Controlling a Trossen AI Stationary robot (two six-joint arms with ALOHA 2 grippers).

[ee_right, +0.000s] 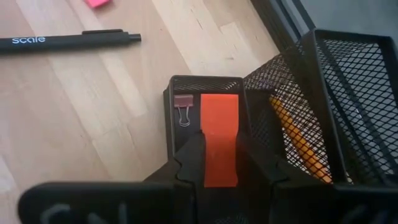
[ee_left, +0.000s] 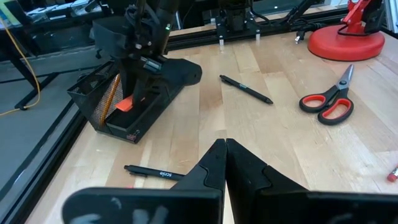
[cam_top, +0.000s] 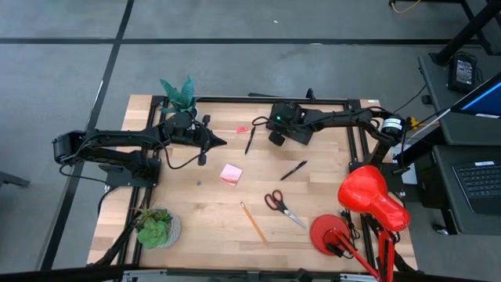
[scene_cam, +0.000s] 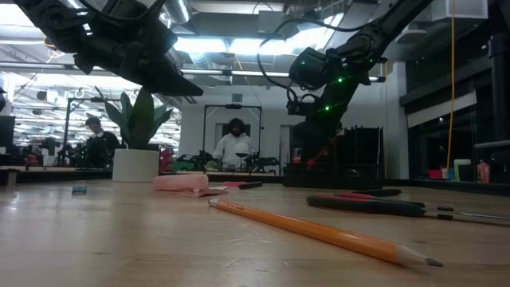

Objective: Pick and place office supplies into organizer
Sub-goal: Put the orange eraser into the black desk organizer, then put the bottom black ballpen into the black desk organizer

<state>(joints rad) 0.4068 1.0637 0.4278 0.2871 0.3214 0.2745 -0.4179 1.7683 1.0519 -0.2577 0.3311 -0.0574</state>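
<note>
From above, the left end effector (cam_top: 221, 142) hangs pinched shut and empty over the worktop (cam_top: 203, 211), while the right end effector (cam_top: 275, 125) sits over the organizer (cam_top: 291, 135) at the far edge. A pen (cam_top: 293, 170), scissors (cam_top: 280, 205), a pencil (cam_top: 254, 223) and a pink sticky pad (cam_top: 230, 174) lie loose on the wood.

At worktop level, the pencil (scene_cam: 319, 231) lies nearest, the scissors (scene_cam: 382, 206) beyond it.

The left wrist camera shows its fingers (ee_left: 214, 168) pressed together, a second pen (ee_left: 155, 173) just ahead, and the organizer (ee_left: 134, 99) under the other arm.

The right wrist camera shows its end effector (ee_right: 219, 158) part open, gripping an orange strip (ee_right: 219, 134) above the organizer's (ee_right: 205, 83) small compartment, beside a binder clip (ee_right: 183, 109). An orange pencil (ee_right: 295, 143) stands in the mesh cup.
</note>
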